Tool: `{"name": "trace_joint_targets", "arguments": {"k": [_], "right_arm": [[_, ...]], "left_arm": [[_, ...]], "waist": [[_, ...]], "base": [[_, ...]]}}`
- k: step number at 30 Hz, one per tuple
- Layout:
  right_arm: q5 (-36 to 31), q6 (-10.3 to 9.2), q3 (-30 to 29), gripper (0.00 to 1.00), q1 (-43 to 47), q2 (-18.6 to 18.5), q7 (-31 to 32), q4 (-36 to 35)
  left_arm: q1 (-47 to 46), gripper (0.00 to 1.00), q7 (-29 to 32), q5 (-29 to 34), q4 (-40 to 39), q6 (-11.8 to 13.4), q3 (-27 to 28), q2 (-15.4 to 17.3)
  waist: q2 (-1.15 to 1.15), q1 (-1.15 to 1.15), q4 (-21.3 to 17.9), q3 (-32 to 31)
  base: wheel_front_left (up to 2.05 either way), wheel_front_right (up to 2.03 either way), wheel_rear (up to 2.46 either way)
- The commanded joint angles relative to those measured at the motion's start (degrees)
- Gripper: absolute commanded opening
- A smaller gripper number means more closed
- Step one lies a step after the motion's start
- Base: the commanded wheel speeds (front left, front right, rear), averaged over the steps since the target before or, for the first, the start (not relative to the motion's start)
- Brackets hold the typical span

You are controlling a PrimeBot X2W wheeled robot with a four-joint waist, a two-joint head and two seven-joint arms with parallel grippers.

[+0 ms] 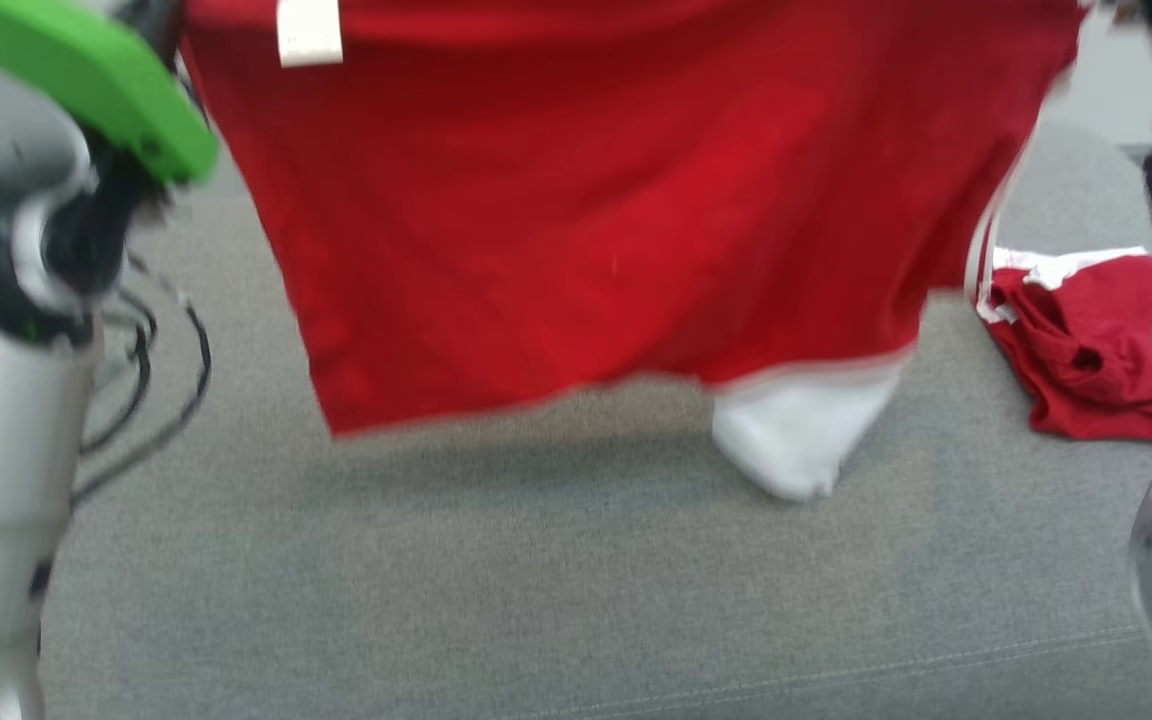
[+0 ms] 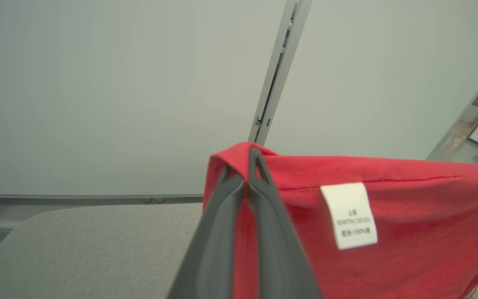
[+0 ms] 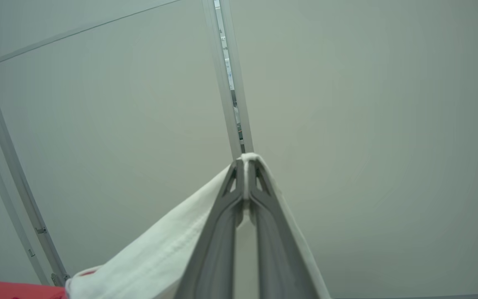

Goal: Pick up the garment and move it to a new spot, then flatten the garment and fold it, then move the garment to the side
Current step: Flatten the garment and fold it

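Observation:
A red garment point(image 1: 596, 200) with white trim and a white sleeve point(image 1: 796, 440) hangs spread in the air above the grey table point(image 1: 536, 600), its lower hem clear of the surface. In the left wrist view my left gripper point(image 2: 247, 166) is shut on a red corner of the garment point(image 2: 388, 249), beside a white care label point(image 2: 349, 216). The right wrist view has my right gripper point(image 3: 245, 166) shut on a white edge of the garment point(image 3: 152, 257). Both arms flank the cloth in the head view, with the fingertips above its top edge.
A second red and white garment point(image 1: 1076, 340) lies crumpled on the table at the right. Black cables point(image 1: 156, 370) hang by my left arm. A pale wall point(image 2: 98, 95) with a metal seam stands behind the table.

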Motion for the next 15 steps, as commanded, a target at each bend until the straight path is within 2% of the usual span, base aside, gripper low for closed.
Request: {"name": "trace_joint_targets", "arguments": {"k": [1,4,9,12,15], "right_arm": [[-2.0,0.01,0.2,0.00,-3.7,-0.4,-0.9,1.4],[-8.4,0.00,1.1,0.00,-13.0,-0.6,-6.6,8.6],[-15.3,0.00,-2.1,0.00,-26.5,1.9,-21.3,18.7],[-17.9,0.00,-2.7,0.00,-31.1,2.9,-26.0,24.8],[-19.0,0.00,-3.1,0.00,-33.5,3.8,-28.7,30.3]], "left_arm": [[-3.7,0.00,-0.1,0.7,1.5,0.4,0.1,-0.5],[-13.6,0.00,-5.7,4.4,8.8,0.8,0.5,-2.5],[-27.5,0.00,-22.8,9.6,19.1,-1.5,1.1,-6.8],[-32.8,0.00,-29.7,10.9,25.3,-3.0,1.7,-7.6],[-35.2,0.00,-33.4,11.1,31.3,-4.0,2.2,-7.7]], "waist": [[0.00,0.00,1.6,5.9],[0.00,0.00,2.4,10.2],[0.00,0.00,2.9,15.0],[0.00,0.00,2.6,17.6],[0.00,0.00,1.8,20.5]], "base": [[0.00,0.00,0.00],[0.00,0.00,0.00],[0.00,0.00,0.00],[0.00,0.00,0.00],[0.00,0.00,0.00]]}}
